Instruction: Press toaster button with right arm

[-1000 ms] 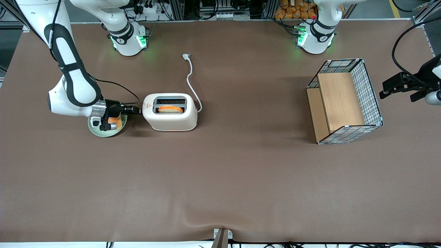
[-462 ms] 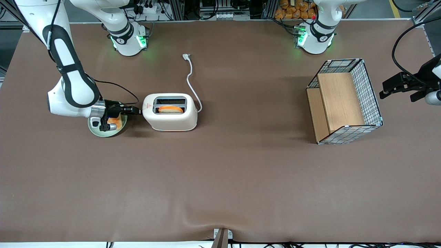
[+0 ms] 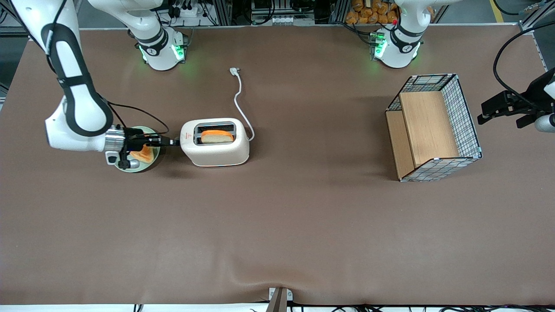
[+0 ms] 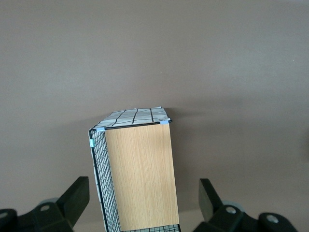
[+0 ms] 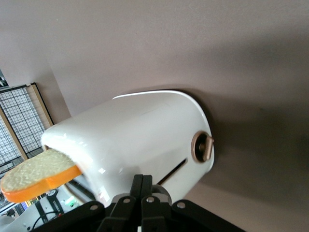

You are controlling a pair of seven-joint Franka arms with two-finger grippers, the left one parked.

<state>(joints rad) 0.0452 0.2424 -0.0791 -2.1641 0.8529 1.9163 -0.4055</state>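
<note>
The cream-white toaster [image 3: 215, 147] stands on the brown table with a slice of toast [image 3: 217, 136] standing up out of one slot. My right gripper [image 3: 175, 141] is shut, its tips against the toaster's end toward the working arm. In the right wrist view the shut fingers [image 5: 143, 181] are by the top of the lever slot, high on the toaster [image 5: 135, 140] end face. The toast [image 5: 36, 176] sticks out of the slot. The button is hidden in the front view.
A green plate [image 3: 143, 169] with another toast slice [image 3: 143, 154] lies under my wrist. The toaster's white cord [image 3: 238, 99] trails away from the camera. A round knob [image 5: 203, 146] sits on the toaster's end. A wire-and-wood basket [image 3: 433, 128] stands toward the parked arm's end.
My wrist has dropped and swung back toward the working arm's end, fingertips still at the toaster's end. The toast now stands higher in its slot. The toaster shifted slightly.
</note>
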